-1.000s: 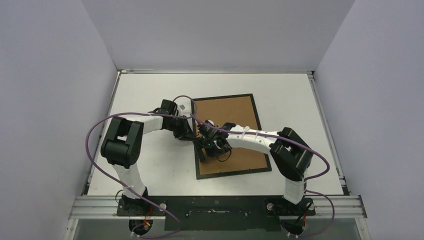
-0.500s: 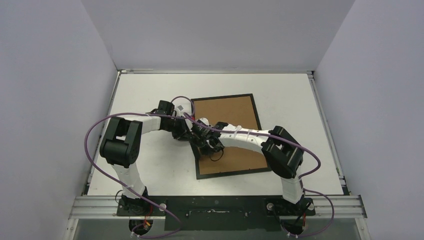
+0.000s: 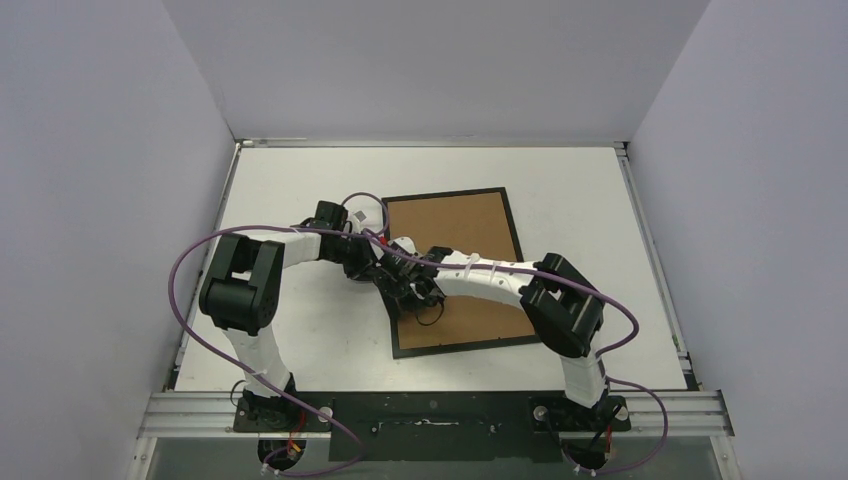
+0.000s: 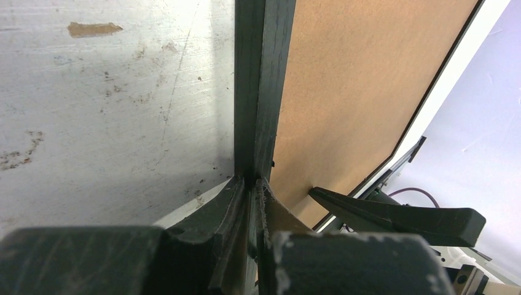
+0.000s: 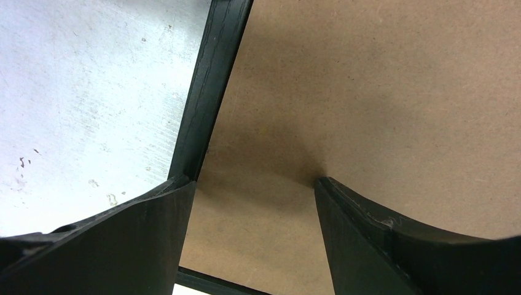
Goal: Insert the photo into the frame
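Observation:
The black frame [image 3: 465, 347] lies flat on the table with a brown cardboard backing [image 3: 460, 225] filling it. The photo is hidden. My left gripper [image 3: 372, 268] is shut on the frame's left rail [image 4: 261, 74], pinching it between both fingers [image 4: 253, 187]. My right gripper [image 3: 408, 287] is open just inside that rail. In the right wrist view [image 5: 255, 190] its left finger touches the rail [image 5: 212, 92] and its right finger rests on the backing [image 5: 368, 92]. One right finger [image 4: 393, 215] also shows in the left wrist view over the backing [image 4: 356, 92].
The white table [image 3: 300, 180] is scuffed and enclosed by grey walls on three sides, with a metal rail along its near edge [image 3: 430, 410]. Purple cables [image 3: 180, 270] loop off both arms. The two wrists sit very close together at the frame's left edge.
My right gripper has moved only slightly left, staying beside the left rail close to my left gripper. The left gripper and the frame have barely moved.

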Controlling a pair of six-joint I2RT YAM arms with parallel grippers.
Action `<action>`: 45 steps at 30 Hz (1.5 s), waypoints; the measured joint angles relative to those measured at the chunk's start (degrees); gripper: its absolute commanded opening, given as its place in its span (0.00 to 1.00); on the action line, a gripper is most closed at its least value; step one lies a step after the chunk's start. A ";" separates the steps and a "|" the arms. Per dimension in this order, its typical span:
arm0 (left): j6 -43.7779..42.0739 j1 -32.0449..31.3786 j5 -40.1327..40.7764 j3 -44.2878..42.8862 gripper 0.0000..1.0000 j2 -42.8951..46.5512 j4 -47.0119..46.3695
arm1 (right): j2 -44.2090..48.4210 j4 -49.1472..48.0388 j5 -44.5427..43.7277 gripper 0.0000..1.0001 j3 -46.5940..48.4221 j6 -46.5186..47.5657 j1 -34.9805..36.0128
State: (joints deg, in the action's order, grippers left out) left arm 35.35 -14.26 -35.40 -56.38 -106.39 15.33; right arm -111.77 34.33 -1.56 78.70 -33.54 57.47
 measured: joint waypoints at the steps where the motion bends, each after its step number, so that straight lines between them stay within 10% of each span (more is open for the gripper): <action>1: -0.02 0.02 -0.11 0.00 0.02 -0.02 0.00 | 0.00 -0.07 -0.04 0.73 -0.07 0.09 0.00; 35: 0.07 1.20 -2.64 -0.72 0.02 -1.44 0.94 | 5.62 -15.87 -2.16 0.54 -11.85 6.34 2.62; 45: 0.04 1.31 -3.10 -1.68 0.05 -2.16 2.21 | 8.22 -24.26 -0.50 0.36 -17.81 8.59 2.29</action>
State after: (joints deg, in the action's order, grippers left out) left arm 35.40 -12.95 -38.50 -58.06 -108.55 17.54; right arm -103.55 10.07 -2.07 60.88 -24.95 59.77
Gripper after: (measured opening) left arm 0.043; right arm 0.386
